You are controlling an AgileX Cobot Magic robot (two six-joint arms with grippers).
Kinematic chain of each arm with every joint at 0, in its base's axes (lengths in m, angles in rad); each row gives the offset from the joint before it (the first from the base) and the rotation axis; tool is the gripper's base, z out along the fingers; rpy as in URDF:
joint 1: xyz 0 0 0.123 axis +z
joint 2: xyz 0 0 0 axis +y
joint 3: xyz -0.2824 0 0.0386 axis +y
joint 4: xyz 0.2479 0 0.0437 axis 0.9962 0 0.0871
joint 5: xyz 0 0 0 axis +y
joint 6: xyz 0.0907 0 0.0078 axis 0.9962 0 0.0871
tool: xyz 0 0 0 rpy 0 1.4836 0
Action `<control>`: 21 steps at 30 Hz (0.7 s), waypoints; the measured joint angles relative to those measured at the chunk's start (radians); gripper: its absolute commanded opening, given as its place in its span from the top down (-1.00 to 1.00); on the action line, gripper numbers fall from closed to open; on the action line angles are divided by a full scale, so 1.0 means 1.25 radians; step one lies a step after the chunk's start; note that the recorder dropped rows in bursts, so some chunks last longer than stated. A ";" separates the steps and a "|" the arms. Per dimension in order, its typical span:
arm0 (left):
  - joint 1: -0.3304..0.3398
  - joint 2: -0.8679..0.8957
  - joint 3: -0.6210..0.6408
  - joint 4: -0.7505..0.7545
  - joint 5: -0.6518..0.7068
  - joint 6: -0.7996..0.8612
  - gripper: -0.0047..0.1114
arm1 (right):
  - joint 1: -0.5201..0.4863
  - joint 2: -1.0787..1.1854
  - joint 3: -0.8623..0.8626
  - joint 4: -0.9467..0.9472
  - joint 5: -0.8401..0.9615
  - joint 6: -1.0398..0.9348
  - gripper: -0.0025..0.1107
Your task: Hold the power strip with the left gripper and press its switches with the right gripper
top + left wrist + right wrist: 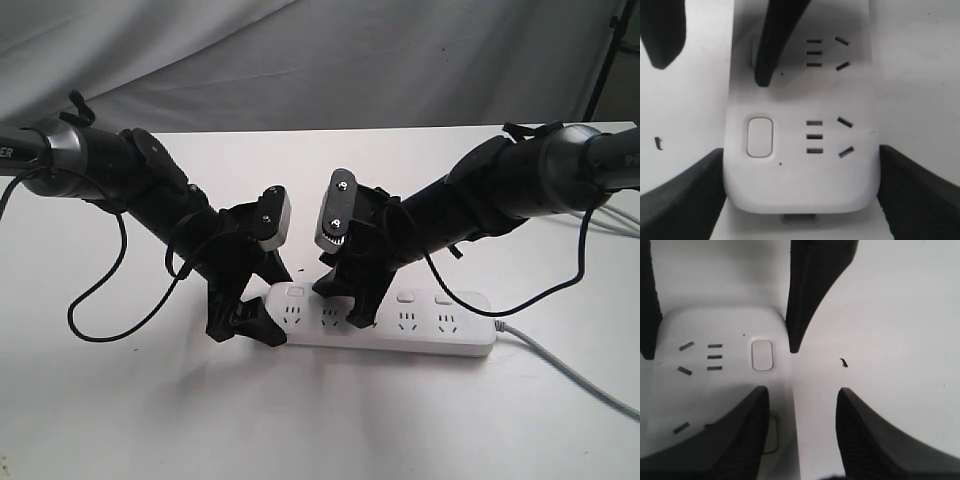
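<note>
- Strip point(385, 342) lies flat on the table point(330, 420), sockets point(405, 322) up, with its cord point(560, 372) leaving the end opposite the held one.
- Left gripper point(250, 325) sits at the strip's cord-free end. Its wrist view shows one jaw against each long side, so we record it as clamped across the strip's width.
- Right gripper point(345, 302) stands over the strip just inboard of that end, jaws spread. One finger point(765, 70) comes down on the second switch point(773, 435); the other hangs beside the strip, over bare table.
- End switch point(760, 136) is uncovered. Of the remaining switches point(405, 297), two show clear toward the strip's cord end and the rest are hidden behind the right gripper.
- Whether the second switch is pressed home, we cannot tell.
- Handling, in our judgement:
  - The strip is a rigid, light, smooth plastic bar, likely to slide or pivot under an off-centre push.
  - The long sides near an end are the sound place to hold; the rounded corners would let jaws slip.
  - The cord may tug at the strip's far end.
</note>
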 measured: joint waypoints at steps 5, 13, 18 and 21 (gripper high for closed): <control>0.000 0.000 0.000 0.000 0.000 0.000 -0.23 | 0.000 0.004 -0.001 -0.005 0.000 0.008 0.23; 0.000 0.000 0.000 0.000 0.000 0.000 -0.23 | -0.007 0.007 0.014 0.005 -0.007 0.013 0.23; 0.000 0.000 0.000 0.000 0.000 0.000 -0.23 | -0.010 0.007 0.019 0.008 -0.005 0.015 0.23; 0.000 0.000 0.000 0.000 0.000 0.000 -0.23 | -0.010 0.007 0.020 0.013 -0.005 0.015 0.23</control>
